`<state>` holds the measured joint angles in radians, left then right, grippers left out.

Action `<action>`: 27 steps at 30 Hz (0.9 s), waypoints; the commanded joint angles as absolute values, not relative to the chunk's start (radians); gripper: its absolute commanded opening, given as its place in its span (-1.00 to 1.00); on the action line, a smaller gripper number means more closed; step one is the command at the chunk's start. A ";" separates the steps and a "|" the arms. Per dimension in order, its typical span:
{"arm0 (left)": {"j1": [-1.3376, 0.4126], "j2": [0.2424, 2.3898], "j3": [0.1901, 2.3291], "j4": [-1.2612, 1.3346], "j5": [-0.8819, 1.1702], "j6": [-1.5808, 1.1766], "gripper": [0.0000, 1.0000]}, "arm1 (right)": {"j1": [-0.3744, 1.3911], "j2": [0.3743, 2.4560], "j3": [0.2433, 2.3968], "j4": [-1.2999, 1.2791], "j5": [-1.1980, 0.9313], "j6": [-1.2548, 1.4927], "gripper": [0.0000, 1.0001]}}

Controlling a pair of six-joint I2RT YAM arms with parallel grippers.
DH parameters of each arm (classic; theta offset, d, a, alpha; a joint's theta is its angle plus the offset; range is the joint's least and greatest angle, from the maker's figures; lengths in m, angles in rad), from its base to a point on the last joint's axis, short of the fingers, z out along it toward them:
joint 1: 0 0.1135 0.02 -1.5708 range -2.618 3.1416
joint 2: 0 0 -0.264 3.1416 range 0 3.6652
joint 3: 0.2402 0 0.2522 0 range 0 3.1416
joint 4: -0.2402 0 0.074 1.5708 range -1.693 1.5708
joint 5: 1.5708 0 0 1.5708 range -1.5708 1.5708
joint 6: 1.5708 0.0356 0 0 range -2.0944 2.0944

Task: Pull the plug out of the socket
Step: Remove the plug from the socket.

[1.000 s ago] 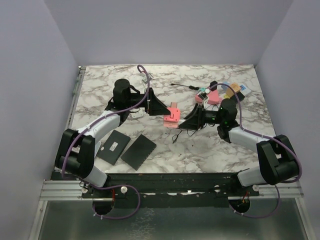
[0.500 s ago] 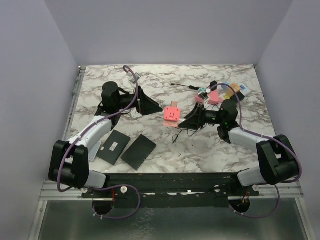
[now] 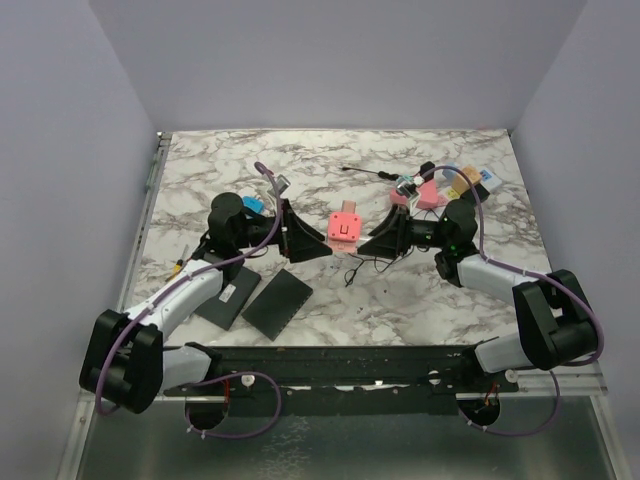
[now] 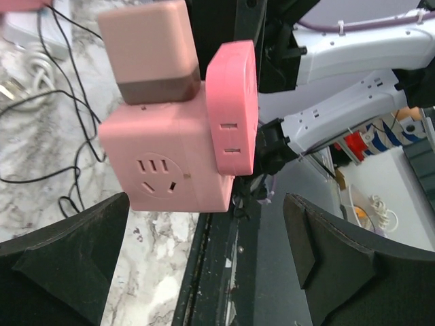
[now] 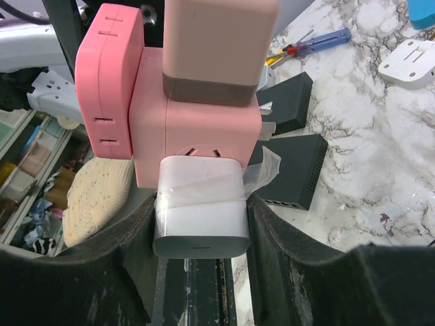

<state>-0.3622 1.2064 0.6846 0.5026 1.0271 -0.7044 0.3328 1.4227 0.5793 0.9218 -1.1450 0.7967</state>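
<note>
1. The table (image 3: 300,165) carries the work near its middle. Two black pads (image 3: 277,302) lie toward its near edge, well apart from the action.
2. The left tool (image 3: 312,243) stands wide and holds nothing. In its wrist view its fingers (image 4: 61,258) frame the pink socket cube (image 4: 170,163) ahead of them, not yet clasping it.
3. The right tool (image 3: 383,238) is partly closed on the white plug (image 5: 199,210), with its fingers (image 5: 129,258) pressed to the plug's two sides.
4. The pink socket cube sits between the two tools. It seems to be carried only through the plug and to hang clear of the table.
5. The white plug sits fully in one face of the cube. A charger (image 5: 217,41) with a brown band fills another face, and a flat pink adapter (image 5: 109,88) a third.
6. The step in hand looks like bracing the cube, since the plug is not yet out.
7. Next, the left tool likely needs to close on bare faces of the cube, missing the charger and the adapter. The two tools then draw straight apart along the prongs.
</note>
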 commanded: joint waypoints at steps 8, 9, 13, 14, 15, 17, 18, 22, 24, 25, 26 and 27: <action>-0.490 1.311 0.717 0.526 0.910 -0.653 0.98 | 0.339 1.399 0.598 0.980 -1.148 0.801 -0.99; -0.493 1.317 0.719 0.527 0.907 -0.653 0.98 | 0.339 1.398 0.597 0.980 -1.148 0.801 -0.99; -0.491 1.323 0.714 0.530 0.890 -0.654 0.98 | 0.339 1.394 0.596 0.973 -1.146 0.797 -0.99; -0.492 1.319 0.711 0.531 0.881 -0.655 0.98 | 0.339 1.394 0.598 0.966 -1.146 0.792 -0.99; -0.492 1.316 0.708 0.531 0.873 -0.656 0.98 | 0.339 1.394 0.599 0.956 -1.144 0.784 -0.99; -0.493 1.311 0.705 0.532 0.865 -0.660 0.98 | 0.339 1.395 0.600 0.943 -1.144 0.775 -0.99; -0.492 1.308 0.704 0.531 0.864 -0.661 0.98 | 0.339 1.396 0.600 0.942 -1.144 0.773 -0.99; -0.491 1.295 0.684 0.532 0.844 -0.664 0.98 | 0.339 1.394 0.597 0.941 -1.137 0.775 -0.99; -0.492 1.289 0.672 0.532 0.838 -0.664 0.98 | 0.338 1.389 0.594 0.941 -1.124 0.779 -0.99; -0.492 1.286 0.666 0.532 0.834 -0.665 0.98 | 0.339 1.387 0.593 0.944 -1.116 0.783 -0.99; -0.491 1.282 0.658 0.532 0.829 -0.666 0.98 | 0.339 1.387 0.591 0.950 -1.111 0.788 -0.99; -0.491 1.276 0.652 0.532 0.823 -0.666 0.98 | 0.339 1.387 0.589 0.960 -1.106 0.797 -0.99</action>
<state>-0.4885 1.3109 0.6785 0.5018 0.8742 -0.6769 0.3340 1.4208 0.5793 0.9142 -1.1141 0.7853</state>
